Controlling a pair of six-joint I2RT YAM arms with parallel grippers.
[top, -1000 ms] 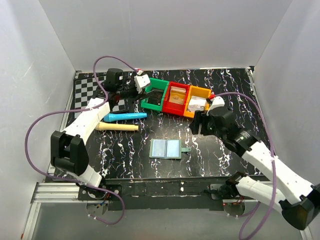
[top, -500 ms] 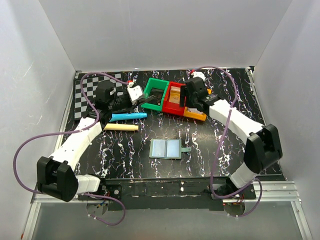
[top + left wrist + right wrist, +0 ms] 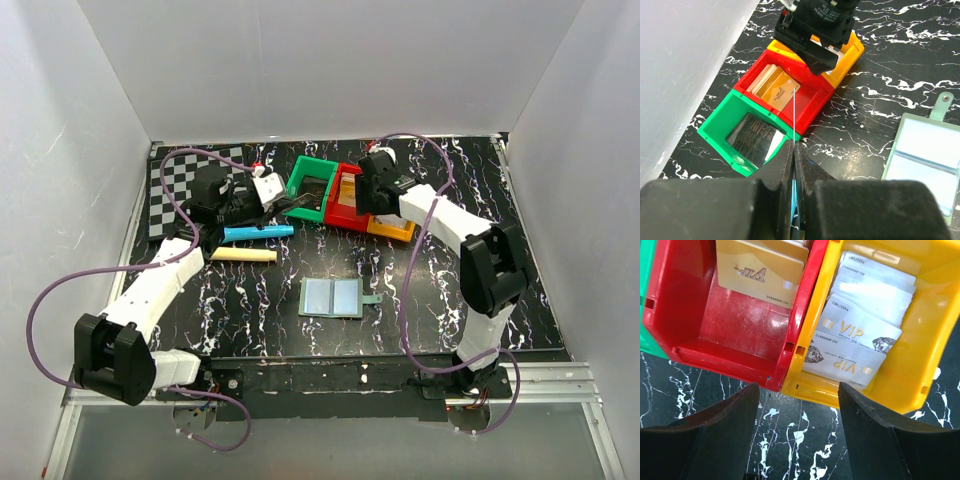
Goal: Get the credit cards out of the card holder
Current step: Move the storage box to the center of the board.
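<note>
Credit cards (image 3: 856, 342) with "VIP" lettering

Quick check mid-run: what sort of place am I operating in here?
Probably a lab test cell for tabletop robot work: plain white walls box in the black marbled table, and a checkerboard panel lies at its far left corner.

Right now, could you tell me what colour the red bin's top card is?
Gold; that card shows best in the right wrist view.
</note>
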